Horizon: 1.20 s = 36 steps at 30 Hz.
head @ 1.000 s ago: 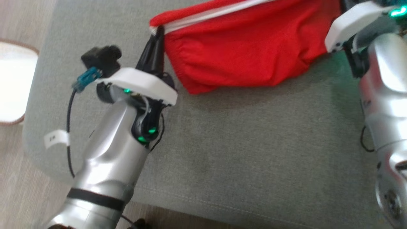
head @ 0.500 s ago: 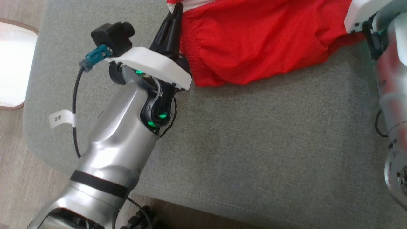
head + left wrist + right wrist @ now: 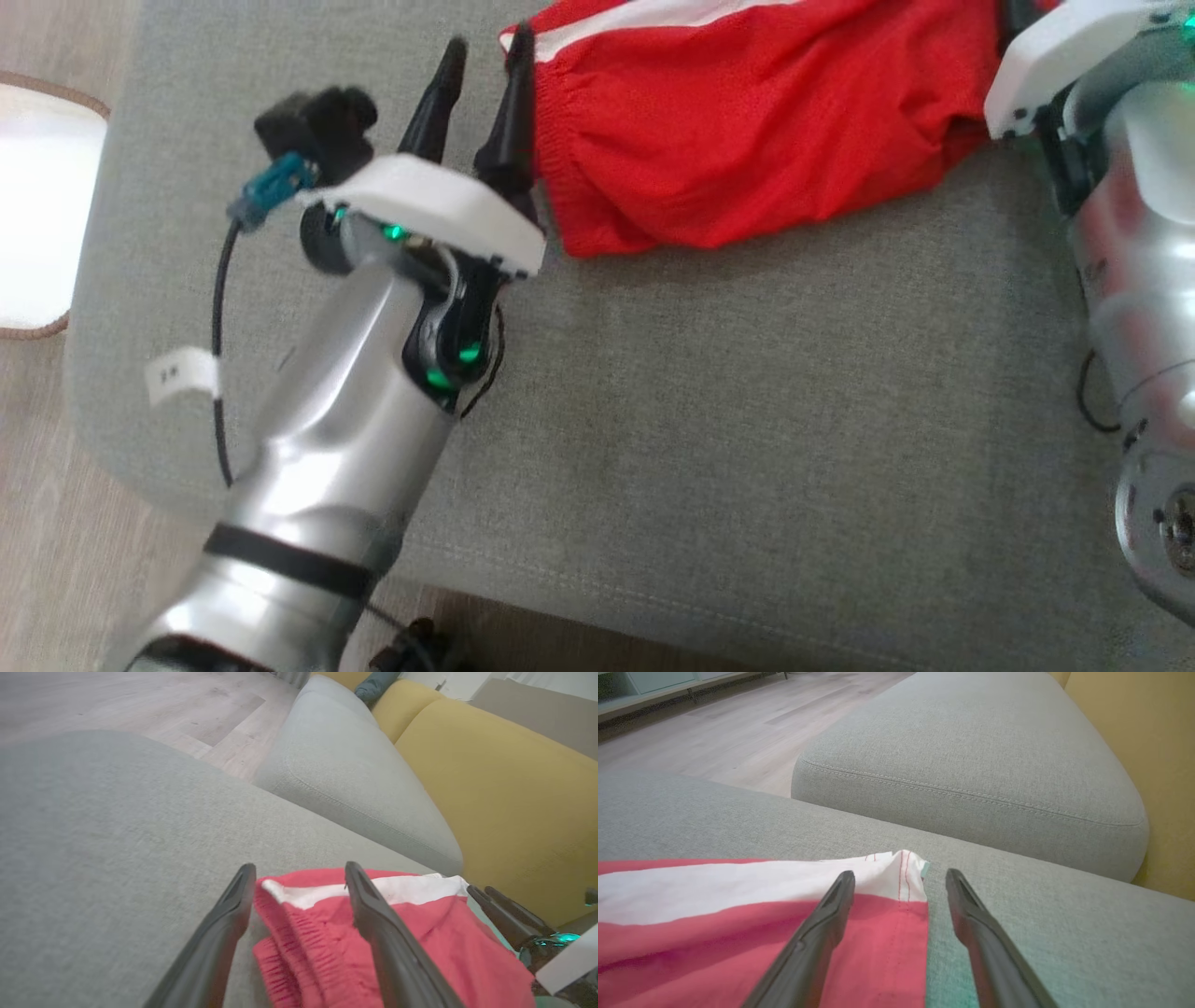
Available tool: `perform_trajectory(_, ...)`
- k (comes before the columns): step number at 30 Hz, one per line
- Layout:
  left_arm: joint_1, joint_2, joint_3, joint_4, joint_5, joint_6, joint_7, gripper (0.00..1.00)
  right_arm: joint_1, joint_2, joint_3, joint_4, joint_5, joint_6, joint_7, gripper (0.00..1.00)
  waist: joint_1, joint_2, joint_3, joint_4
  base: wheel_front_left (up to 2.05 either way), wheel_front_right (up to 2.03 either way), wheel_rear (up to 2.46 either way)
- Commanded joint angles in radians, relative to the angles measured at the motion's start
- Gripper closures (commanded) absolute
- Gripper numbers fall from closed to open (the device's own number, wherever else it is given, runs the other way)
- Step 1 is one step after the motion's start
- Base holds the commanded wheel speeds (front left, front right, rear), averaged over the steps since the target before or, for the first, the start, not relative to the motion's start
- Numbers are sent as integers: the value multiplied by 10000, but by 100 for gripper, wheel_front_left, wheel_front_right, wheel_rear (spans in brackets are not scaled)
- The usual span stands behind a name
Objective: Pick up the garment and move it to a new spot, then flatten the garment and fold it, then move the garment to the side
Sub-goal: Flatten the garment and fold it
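**Both grippers open at opposite ends of the red garment**

The red garment (image 3: 747, 121), edged with a white band, lay bunched on the grey seat cushion (image 3: 747, 420), towards the far side of it in the head view. The left gripper (image 3: 488, 42) stood at the garment's left end with its two dark fingers spread wide and nothing clamped between them. In the left wrist view the gathered red hem and a white corner lay in the gap of the left gripper (image 3: 300, 868); whether either finger touched the cloth could not be told. The right gripper (image 3: 900, 873) was likewise wide open and empty-handed: its one finger lay over the red cloth and its other over bare cushion, with the white-banded corner between them. The right forearm (image 3: 1130, 187) covered the garment's right end in the head view. A second grey cushion (image 3: 971, 742) sat beyond, apart from the first, beside a yellow backrest (image 3: 504, 788). Wooden floor (image 3: 37, 523) showed at the left.
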Motion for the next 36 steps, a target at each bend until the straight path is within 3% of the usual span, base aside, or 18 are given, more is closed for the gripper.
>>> perform_trajectory(1, 260, 244, 450, -309, 224, 90, -61, 0, -147, 286, 228, -40, 143, 35, -107, 0, 0, 0, -139, -58, 0, 0, 0)
perform_trajectory(13, 1543, 244, 882, -621, 1003, 145, -61, 0, 862, 375, 1311, 851, 1607, 35, 1920, 2, 0, 0, -624, -127, 0, 0, 0)
perform_trajectory(15, 1656, 244, 876, -619, 1067, 162, -61, 0, 1013, 434, 1651, 868, 1886, 35, 2159, 100, 0, 0, -722, -127, 0, 0, 0)
perform_trajectory(29, 2730, 244, 1445, -352, 1918, 186, -61, 0, 2422, 246, 2319, 137, 4853, 35, 961, 100, 0, 0, -2111, -802, 0, 0, 0)
perform_trajectory(36, 3694, 244, 1867, -467, 2641, 140, -61, 0, 3955, -474, 2820, -1043, 6514, 35, 899, 100, 0, 0, -2825, -1265, 0, 0, 0)
